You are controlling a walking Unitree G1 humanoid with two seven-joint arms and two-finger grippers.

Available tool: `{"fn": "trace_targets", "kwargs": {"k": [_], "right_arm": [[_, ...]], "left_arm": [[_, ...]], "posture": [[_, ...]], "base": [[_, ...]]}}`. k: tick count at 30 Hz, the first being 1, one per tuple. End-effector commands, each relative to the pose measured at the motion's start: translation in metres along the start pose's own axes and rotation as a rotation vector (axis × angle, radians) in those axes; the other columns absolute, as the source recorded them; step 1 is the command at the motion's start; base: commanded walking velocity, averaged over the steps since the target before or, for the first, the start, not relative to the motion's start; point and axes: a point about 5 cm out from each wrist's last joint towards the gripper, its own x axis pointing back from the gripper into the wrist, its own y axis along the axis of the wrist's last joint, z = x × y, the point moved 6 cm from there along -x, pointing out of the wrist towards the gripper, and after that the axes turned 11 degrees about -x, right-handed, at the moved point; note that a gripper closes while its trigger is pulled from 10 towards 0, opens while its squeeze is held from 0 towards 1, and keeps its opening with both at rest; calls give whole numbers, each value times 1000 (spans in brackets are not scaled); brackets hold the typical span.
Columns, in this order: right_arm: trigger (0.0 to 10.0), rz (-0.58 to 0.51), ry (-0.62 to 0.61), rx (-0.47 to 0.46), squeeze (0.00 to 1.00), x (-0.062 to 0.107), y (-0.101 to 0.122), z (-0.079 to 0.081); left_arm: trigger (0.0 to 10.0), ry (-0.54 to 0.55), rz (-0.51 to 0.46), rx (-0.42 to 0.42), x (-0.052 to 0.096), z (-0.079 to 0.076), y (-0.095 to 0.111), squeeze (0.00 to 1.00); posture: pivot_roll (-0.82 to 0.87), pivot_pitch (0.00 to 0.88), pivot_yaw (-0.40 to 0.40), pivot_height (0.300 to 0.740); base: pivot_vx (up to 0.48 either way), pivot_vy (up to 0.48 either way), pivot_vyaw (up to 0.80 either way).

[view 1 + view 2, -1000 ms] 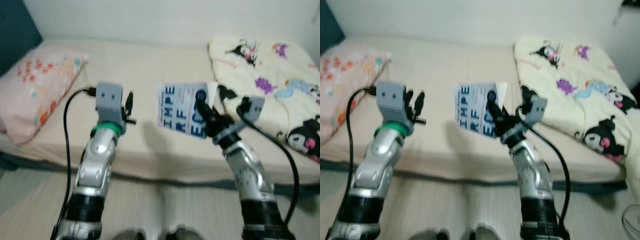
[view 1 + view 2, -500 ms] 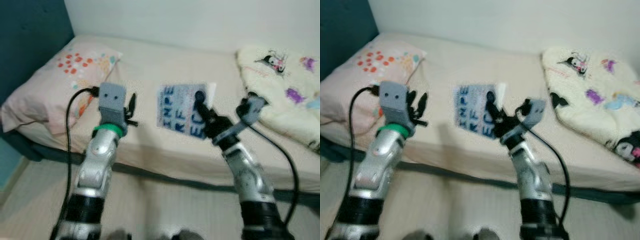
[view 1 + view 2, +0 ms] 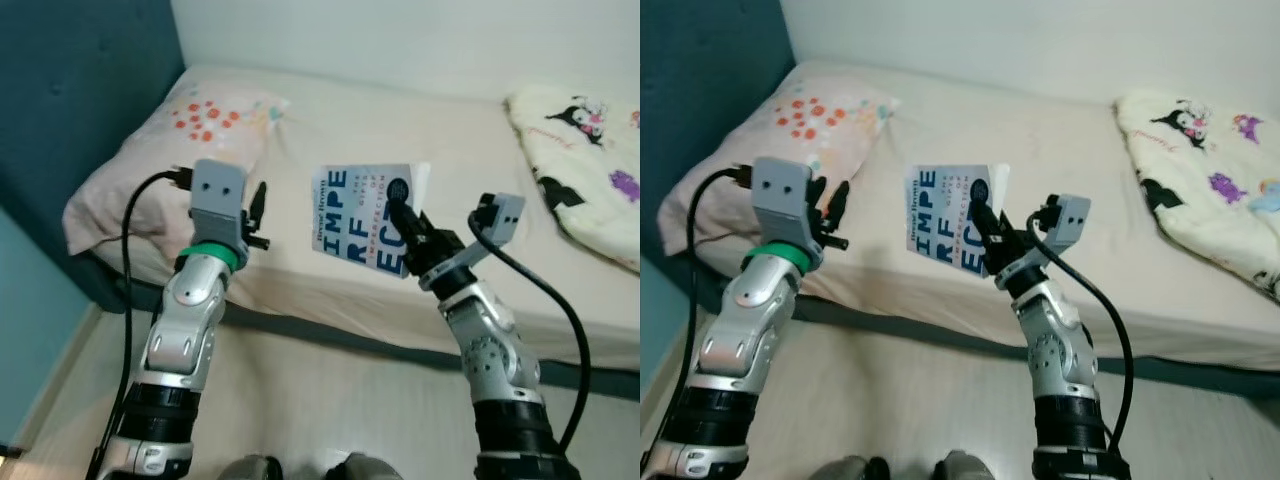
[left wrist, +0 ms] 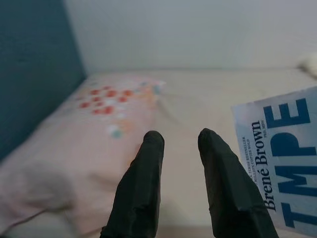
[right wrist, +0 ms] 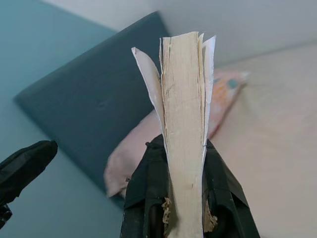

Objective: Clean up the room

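Upright in the air above the near edge of the bed [image 3: 330, 120], a blue-and-white paperback book [image 3: 362, 218] is clamped in the right pincer [image 3: 402, 222]. Its two black fingers [image 5: 143, 188] press on either side of the pages, as the right wrist view shows looking along the yellowed page edges. The cover faces the robot, with large dark-blue letters on white.

The left pincer [image 3: 256, 208] is raised beside the book, a little apart from it, holding nothing; its fingers [image 4: 141, 183] stand a narrow gap apart. Beyond it a pink pillow [image 3: 170, 150] with red and orange dots lies at the head of the bed against a dark teal headboard [image 3: 70, 90]. A cream blanket [image 3: 1200, 170] printed with cartoon characters lies bunched at the bed's far right.
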Motion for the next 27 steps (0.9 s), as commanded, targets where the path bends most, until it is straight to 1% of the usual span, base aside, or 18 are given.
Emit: {"fn": "trace_targets", "kwargs": {"k": [1,6,9,11,25,27], "right_arm": [[10000,-26,6,-3,0,1,5,1],[10000,-27,6,-3,0,1,5,0],[10000,-26,4,-3,0,1,5,0],[10000,-26,4,-3,0,1,5,0],[10000,-27,1,-4,0,1,5,0],[10000,-27,1,-4,0,1,5,0]], "left_arm": [[10000,-15,15,4,1,-5,-4,0],[10000,-14,13,3,1,-5,-4,0],[10000,-15,-7,-20,1,-5,-1,0],[10000,-11,-12,-22,1,-5,0,0],[10000,-15,-22,-30,1,-6,1,0],[10000,-15,-20,-27,1,-6,1,0]], "posture": [[-29,0,12,740],[-29,0,13,740],[-28,0,12,740],[-29,0,12,740],[-30,0,13,740],[-30,0,13,740]], "base": [[0,345,0],[0,294,0],[0,0,0],[0,-296,0],[0,-480,0],[0,-322,0]]}}
